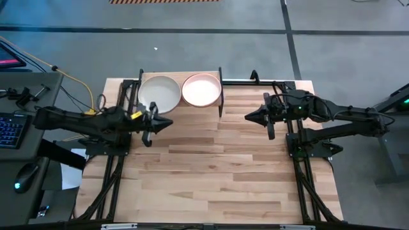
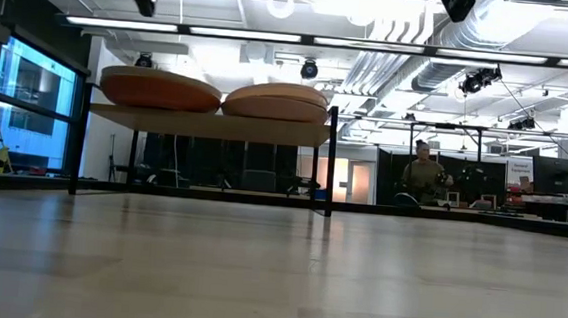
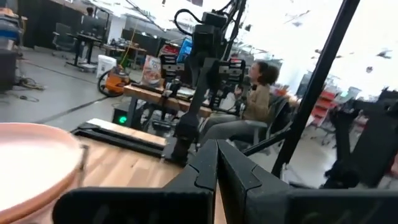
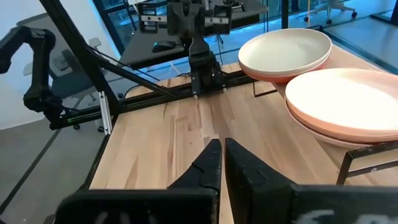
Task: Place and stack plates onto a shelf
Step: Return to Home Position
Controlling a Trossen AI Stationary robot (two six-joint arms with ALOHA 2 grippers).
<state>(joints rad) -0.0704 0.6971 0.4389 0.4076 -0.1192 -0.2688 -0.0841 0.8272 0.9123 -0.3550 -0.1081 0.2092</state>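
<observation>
The shelf (image 1: pixel 220 102) stands at the table's far edge and carries two stacks of plates. The left stack is topped by a cream plate (image 1: pixel 160 94) and the right stack by a pink plate (image 1: pixel 202 89). In the low view the stacks (image 2: pixel 158 90) (image 2: pixel 276 101) rest side by side on the shelf board (image 2: pixel 211 125). My left gripper (image 1: pixel 169 122) is shut and hovers just near of the cream plate. My right gripper (image 1: pixel 247 117) is shut and hovers to the right of the shelf. In the right wrist view the shut fingers (image 4: pixel 217 152) point left of both stacks (image 4: pixel 286 53) (image 4: pixel 348 102).
Black frame rails (image 1: pixel 128 102) (image 1: pixel 291 137) run along the table's left and right sides. Bare wooden tabletop (image 1: pixel 211 172) spreads over the middle and near half. A person (image 3: pixel 258 93) sits in the room beyond the table. A desk with a keyboard (image 1: pixel 9 128) stands to the left.
</observation>
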